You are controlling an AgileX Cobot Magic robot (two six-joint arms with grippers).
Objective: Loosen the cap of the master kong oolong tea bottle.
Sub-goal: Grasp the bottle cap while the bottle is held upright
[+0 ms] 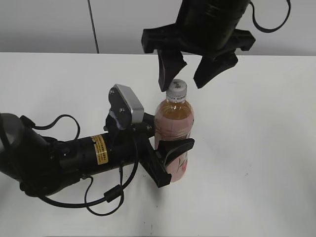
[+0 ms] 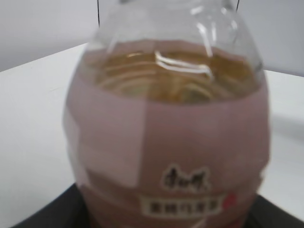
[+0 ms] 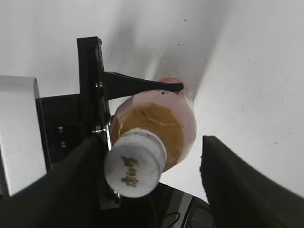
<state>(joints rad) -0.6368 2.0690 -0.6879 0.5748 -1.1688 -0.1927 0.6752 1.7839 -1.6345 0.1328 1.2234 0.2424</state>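
Master kong oolong tea bottle (image 1: 174,129) stands upright on the desk (image 1: 256,148), its labelled body clamped in the left pincer (image 1: 170,158). Right pincer (image 1: 183,74) spread, straddling the cap (image 1: 177,88), one finger (image 1: 170,69) nearer it. Risk: an off-centre closure could shove the neck sideways, or the bottle could spin in the left grip.

The room is evenly and brightly lit from above, and my white table (image 1: 256,148) comes out pale grey with only soft shadows. From my right wrist a blurred grey shadow fans off the bottle (image 3: 156,123) toward twelve o'clock. My right fingers (image 3: 247,175) are dark, out-of-focus masses at four and eight o'clock. From my left wrist the bottle is too close, soft all over, its print smeared, with white glare streaks on the clear shoulder near one o'clock.
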